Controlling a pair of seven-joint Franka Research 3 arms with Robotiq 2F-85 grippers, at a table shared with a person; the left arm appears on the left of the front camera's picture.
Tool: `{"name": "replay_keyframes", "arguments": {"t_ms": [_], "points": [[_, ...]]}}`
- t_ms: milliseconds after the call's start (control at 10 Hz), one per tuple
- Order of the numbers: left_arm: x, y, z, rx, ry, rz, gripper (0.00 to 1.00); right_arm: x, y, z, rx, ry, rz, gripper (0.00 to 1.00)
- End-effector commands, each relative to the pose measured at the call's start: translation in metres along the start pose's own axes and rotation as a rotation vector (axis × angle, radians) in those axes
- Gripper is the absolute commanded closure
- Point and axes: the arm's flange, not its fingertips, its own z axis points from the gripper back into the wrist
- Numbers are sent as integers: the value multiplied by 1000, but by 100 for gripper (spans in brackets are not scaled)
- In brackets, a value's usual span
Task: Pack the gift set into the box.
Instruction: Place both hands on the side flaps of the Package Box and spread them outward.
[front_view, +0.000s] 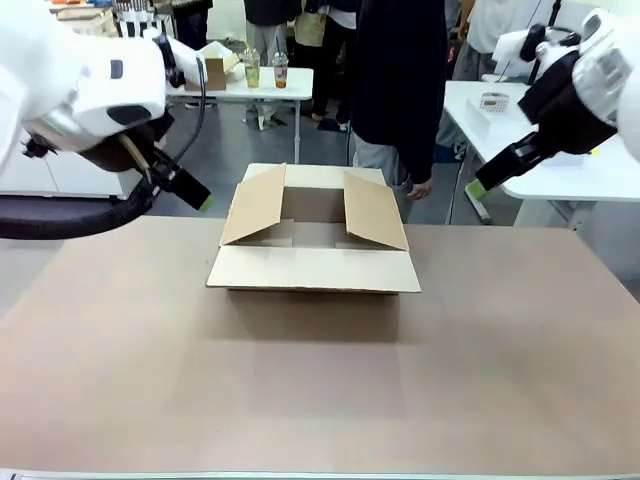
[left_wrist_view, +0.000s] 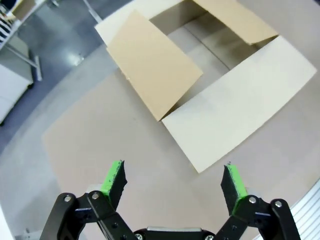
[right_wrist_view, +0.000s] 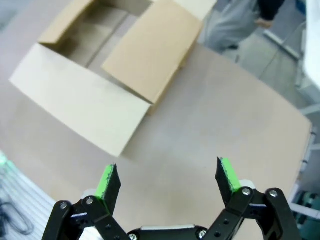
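The box (front_view: 314, 268) sits flaps-open, its inside apparently bare, with left gripper (left_wrist_view: 173, 170) and right gripper (right_wrist_view: 166, 167) both spread wide.

One box (front_view: 313, 268) on the brown tabletop. Two grippers: left gripper (front_view: 203, 203) at 10 o'clock, right gripper (front_view: 478, 188) at 2 o'clock. Several people (front_view: 398, 90) at 12 o'clock.

A grey floor (front_view: 240, 150) is seen across the upper frame. A white table (front_view: 296, 79) is set at upper centre-left, a second table (front_view: 580, 175) at right, and a white cabinet (front_view: 50, 175) at left. The lower frame is covered by a brown tabletop (front_view: 320, 390).
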Motion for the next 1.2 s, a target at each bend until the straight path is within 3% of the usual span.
{"name": "replay_keyframes", "arguments": {"t_ms": [0, 100, 200, 300, 400, 500, 600, 700, 800, 900, 1100], "points": [[2, 16, 12, -189, -80, 73, 0, 12, -28, 2, 420, -50, -351, 0], [-4, 32, 18, -410, -157, 146, 0, 18, -37, 9, 690, -57, -481, 0], [-10, 51, 24, -617, -223, 240, 0, 21, -51, 13, 849, -54, -645, 0], [-17, 69, 27, -644, -183, 467, 0, 18, -63, 13, 951, -86, -787, 0], [-31, 82, 30, -807, -279, 523, 0, 11, -73, 13, 1061, -215, -887, 0], [-47, 96, 28, -879, -324, 611, 0, 4, -80, 8, 1128, -358, -942, 0], [-55, 102, 21, -899, -425, 720, 0, 1, -84, -2, 1132, -345, -993, 0], [-59, 100, 16, -864, -453, 765, 0, 0, -83, -9, 1113, -318, -1004, 0], [-67, 102, 14, -790, -463, 766, 0, 0, -83, -16, 1086, -293, -995, 0], [-48, 120, 34, -908, -400, 677, 0, 2, -94, 11, 1035, -223, -846, 0], [-48, 120, 34, -908, -400, 677, 0, 2, -94, 11, 1035, -223, -846, 0]]}}
